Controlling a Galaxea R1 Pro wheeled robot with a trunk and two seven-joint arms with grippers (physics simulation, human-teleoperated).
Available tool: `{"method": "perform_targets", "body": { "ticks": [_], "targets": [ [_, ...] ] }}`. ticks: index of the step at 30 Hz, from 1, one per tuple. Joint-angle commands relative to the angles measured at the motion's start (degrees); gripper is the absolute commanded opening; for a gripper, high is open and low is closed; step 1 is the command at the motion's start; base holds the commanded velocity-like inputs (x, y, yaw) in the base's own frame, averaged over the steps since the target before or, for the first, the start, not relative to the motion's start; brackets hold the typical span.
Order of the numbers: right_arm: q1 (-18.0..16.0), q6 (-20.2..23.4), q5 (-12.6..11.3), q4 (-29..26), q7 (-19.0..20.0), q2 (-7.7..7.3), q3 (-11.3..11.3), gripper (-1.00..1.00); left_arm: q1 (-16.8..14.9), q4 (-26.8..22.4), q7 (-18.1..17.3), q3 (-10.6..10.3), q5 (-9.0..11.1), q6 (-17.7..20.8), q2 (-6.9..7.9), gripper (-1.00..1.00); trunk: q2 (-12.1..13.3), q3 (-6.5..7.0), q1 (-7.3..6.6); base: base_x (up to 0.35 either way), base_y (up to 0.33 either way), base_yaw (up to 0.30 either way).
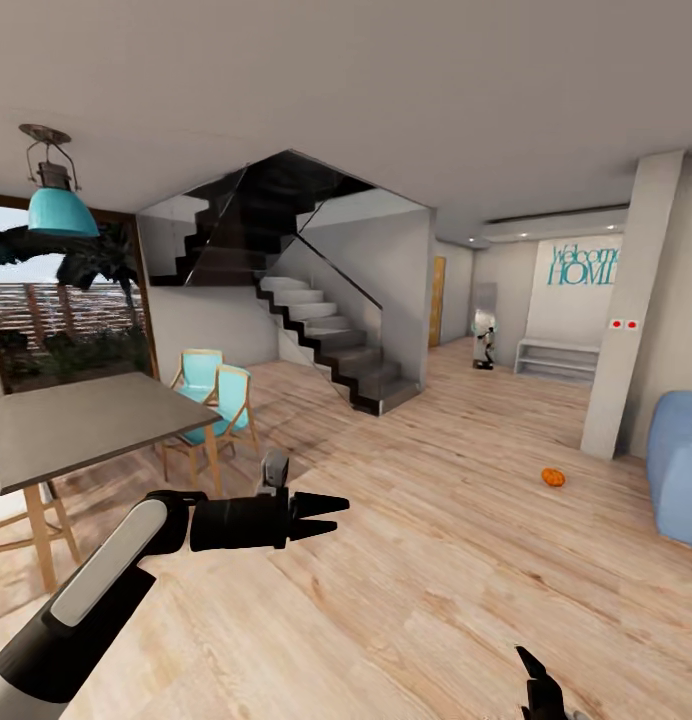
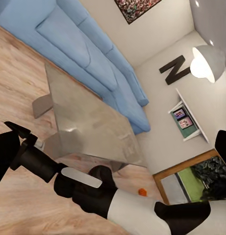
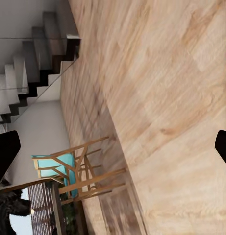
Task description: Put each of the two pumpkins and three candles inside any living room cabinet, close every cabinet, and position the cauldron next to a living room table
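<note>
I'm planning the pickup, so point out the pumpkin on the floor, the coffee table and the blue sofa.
pumpkin (image 1: 553, 477), head view, middle of its orange body.
coffee table (image 2: 88, 120), left wrist view, bare glass top.
blue sofa (image 2: 68, 41), left wrist view, seat cushion.

Small round orange pumpkin (image 1: 553, 477) lying alone on the wooden floor, near the blue sofa, low coffee table (image 2: 88, 117) with pale glossy top standing before the sofa
</note>
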Motion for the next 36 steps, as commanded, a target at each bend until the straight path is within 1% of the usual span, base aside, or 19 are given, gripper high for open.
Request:
{"method": "perform_targets", "body": {
  "ticks": [1,8,13,36],
  "targets": [
    [-0.1,0.6,-0.5,0.0,0.2,0.03,-0.3,1.00,0.0,0.0,0.1,0.0,0.2,0.1,0.06,1.00,0.0,-0.05,0.00,0.000,0.000,-0.291],
    [-0.1,0.6,-0.5,0.0,0.2,0.03,-0.3,1.00,0.0,0.0,0.1,0.0,0.2,0.1,0.01,1.00,0.0,0.17,0.00,0.049,0.000,-0.290],
    [-0.1,0.6,-0.5,0.0,0.2,0.03,-0.3,1.00,-0.1,0.0,0.1,0.0,0.2,0.1,0.13,1.00,0.0,0.32,0.00,0.179,0.000,-0.290],
    [-0.1,0.7,-0.5,0.1,0.0,-0.05,-0.3,1.00,-0.1,0.4,0.1,0.0,0.2,0.1,-0.02,1.00,0.0,0.96,0.00,0.329,0.003,-0.280]
  ]
}}
